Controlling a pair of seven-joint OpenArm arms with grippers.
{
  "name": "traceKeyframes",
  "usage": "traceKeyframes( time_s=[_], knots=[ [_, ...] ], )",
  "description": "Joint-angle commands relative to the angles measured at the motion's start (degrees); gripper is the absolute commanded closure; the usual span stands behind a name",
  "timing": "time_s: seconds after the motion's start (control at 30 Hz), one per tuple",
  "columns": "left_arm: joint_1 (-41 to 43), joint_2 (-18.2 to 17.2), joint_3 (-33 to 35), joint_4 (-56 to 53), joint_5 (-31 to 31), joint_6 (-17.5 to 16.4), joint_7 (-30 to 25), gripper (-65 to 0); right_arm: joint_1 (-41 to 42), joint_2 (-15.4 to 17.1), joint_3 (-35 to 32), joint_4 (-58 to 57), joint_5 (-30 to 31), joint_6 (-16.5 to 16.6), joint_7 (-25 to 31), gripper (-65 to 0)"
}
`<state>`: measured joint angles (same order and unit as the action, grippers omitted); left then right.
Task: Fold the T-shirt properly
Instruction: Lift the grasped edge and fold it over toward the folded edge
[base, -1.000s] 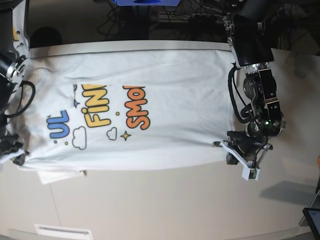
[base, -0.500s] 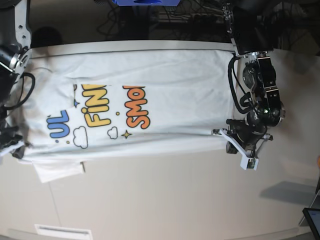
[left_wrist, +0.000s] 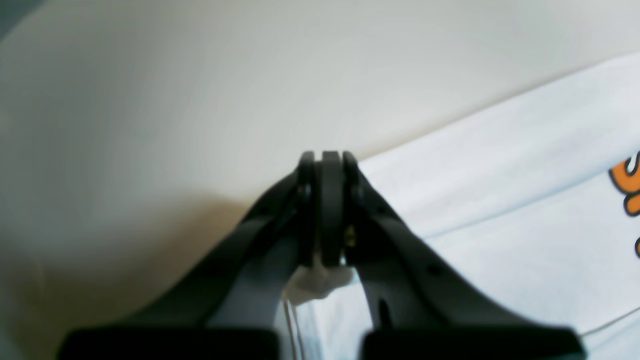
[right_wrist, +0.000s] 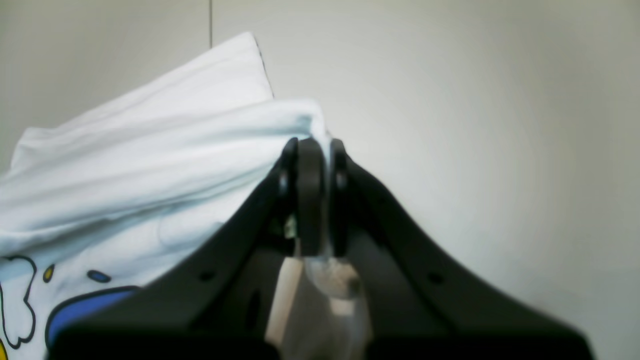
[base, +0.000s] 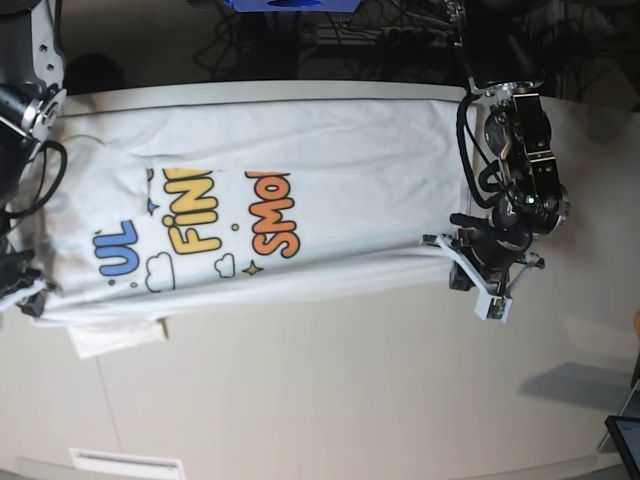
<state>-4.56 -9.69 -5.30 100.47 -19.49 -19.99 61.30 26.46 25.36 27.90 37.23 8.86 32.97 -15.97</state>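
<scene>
Both claws were clenched on the T-shirt (base: 300, 200), one at each end of the same long edge.

Base view: shirt lay spread print-up on the table (base: 330, 400), long axis running left-right across the frame, upper edge along the table's far rim. Held edge was the lower one, stretched as a near-straight line from lower left to centre right.

Left gripper (base: 452, 262) sat at the right end of that edge, centre right of frame, pinching the hem corner. Left wrist view confirmed it: jaws pressed together with a nub of white cloth (left_wrist: 320, 282) bunched behind the tips, shirt fanning off to the right of frame.

Right gripper (base: 25, 298) sat at the far left edge of the frame, mostly cropped. Right wrist view showed the jaws closed over a fold of cloth (right_wrist: 310, 125), shirt draping away to the left with the blue print at lower left.

So the shirt body lay up-frame from both claws. My read: the next move is carrying that edge up-frame over the print to make a lengthwise fold. Both arms need to travel together, or the edge skews.

In the way: a loose sleeve (base: 115, 338) stuck out below the held edge at lower left, near the right gripper. It could trail or bunch under the fold. Bare table lay below the edge; dark clutter behind the far rim looked well apart.
</scene>
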Motion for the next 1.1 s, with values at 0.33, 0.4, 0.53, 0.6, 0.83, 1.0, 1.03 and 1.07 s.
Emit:
traceKeyframes(
  time_s=[0.33,0.4,0.53,0.6,0.83,1.0,1.03,1.07],
  knots=[
    [0.65,-0.46,-0.11,1.20,-0.34,-0.19,-1.12,0.0,0.93,1.23,0.36,1.14,0.76,5.14,1.42,0.0],
    [0.65,-0.55,1.12,1.20,-0.34,-0.19,-1.12,0.0,0.66,1.23,0.36,2.20,0.76,5.23,1.42,0.0],
    [0.65,-1.69,5.17,2.44,-0.34,-0.19,-1.12,0.0,-2.41,1.23,0.45,8.09,0.76,5.23,1.42,0.0],
    [0.65,-1.69,5.52,2.79,-0.34,-0.19,-1.12,0.0,-3.03,1.14,0.45,9.76,0.76,5.23,0.98,0.0],
    [1.35,-1.69,5.87,2.79,-0.34,-0.10,-0.59,0.0,-3.91,1.49,0.45,10.02,0.76,5.23,-1.48,0.0],
    [2.23,-1.78,5.43,4.19,0.01,-0.19,1.16,0.0,-5.31,1.49,0.36,10.90,0.76,5.23,-1.48,0.0],
    [2.75,-1.95,5.34,4.99,0.01,-0.19,1.16,0.0,-5.31,1.49,0.36,10.90,0.76,5.23,-1.48,0.0],
    [3.11,-2.57,5.34,5.78,-0.07,-0.19,1.16,0.0,-5.31,1.49,0.36,10.90,0.76,5.23,-1.48,0.0]
  ],
)
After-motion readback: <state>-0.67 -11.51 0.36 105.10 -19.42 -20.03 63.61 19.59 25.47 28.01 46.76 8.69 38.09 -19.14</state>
